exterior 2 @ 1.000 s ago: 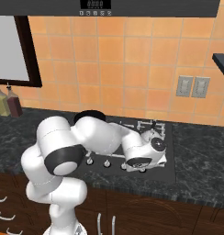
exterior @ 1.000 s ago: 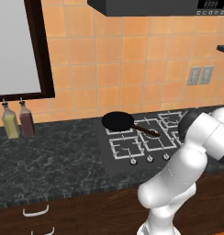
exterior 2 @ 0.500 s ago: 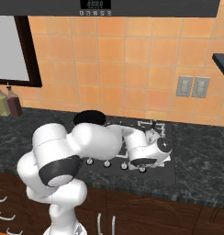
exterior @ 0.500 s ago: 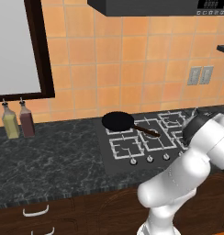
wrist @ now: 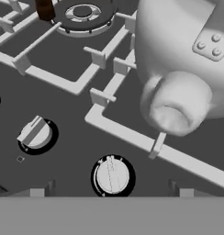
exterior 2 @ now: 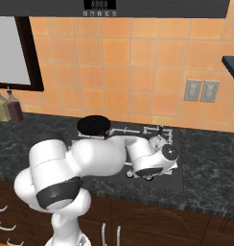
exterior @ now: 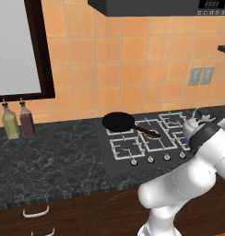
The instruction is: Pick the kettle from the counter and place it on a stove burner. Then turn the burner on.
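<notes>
Kettle [wrist: 182,69] sat on the stove's [exterior: 146,143] front right grate, filling the upper right of the hand view, its spout facing the camera above two round knobs [wrist: 112,176]. The gripper's [wrist: 112,192] jaws stood spread wide, gripping nothing. A black frying pan [exterior: 118,121] rested at the cooktop's back left.

A home kitchen: a black gas stove [exterior: 146,143] with white grates and a row of knobs [exterior: 156,159] is set into a dark marbled counter [exterior: 50,161], backed by orange wall tiles [exterior 2: 138,72], beneath a range hood [exterior 2: 114,7], with wood drawers [exterior: 36,214] below.
</notes>
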Tool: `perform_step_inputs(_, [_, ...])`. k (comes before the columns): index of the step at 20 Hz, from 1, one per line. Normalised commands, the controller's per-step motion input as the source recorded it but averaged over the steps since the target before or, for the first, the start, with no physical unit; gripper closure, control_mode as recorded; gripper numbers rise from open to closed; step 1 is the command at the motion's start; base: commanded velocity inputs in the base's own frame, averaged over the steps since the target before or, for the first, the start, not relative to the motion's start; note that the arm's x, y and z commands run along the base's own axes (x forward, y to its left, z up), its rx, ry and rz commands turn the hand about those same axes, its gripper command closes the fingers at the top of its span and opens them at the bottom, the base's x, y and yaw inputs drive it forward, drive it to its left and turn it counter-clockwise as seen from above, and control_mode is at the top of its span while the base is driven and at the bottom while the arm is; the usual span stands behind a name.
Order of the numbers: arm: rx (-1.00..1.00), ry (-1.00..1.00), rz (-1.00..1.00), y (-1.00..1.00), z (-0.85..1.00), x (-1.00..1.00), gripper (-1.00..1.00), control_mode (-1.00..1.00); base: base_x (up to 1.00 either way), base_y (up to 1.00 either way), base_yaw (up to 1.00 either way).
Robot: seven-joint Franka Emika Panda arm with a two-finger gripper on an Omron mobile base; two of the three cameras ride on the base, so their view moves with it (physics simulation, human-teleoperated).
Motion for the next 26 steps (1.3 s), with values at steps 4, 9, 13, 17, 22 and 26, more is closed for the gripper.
perform_step_inputs(4, [0.05, -0.17, 0.02, -0.11, 0.04, -0.51, -1.0, -1.0, 0.0, 0.0, 0.0])
perform_step_inputs(9, [0.0, -0.27, 0.26, 0.27, 0.04, -1.0, -1.0, -1.0, 0.0, 0.0, 0.0])
perform_step_inputs(13, [0.0, -0.05, 0.36, 0.69, 0.12, -1.0, -1.0, -1.0, 0.0, 0.0, 0.0])
perform_step_inputs(17, [0.0, 0.0, 0.33, 0.95, 0.29, -0.86, -1.0, -1.0, 0.0, 0.0, 0.0])
perform_step_inputs(22, [0.0, -0.26, 0.09, 0.79, 0.64, -0.45, -1.0, -1.0, 0.0, 0.0, 0.0])
perform_step_inputs(26, [0.0, -0.6, -0.03, 0.66, 0.55, 0.0, -1.0, -1.0, 0.0, 0.0, 0.0])
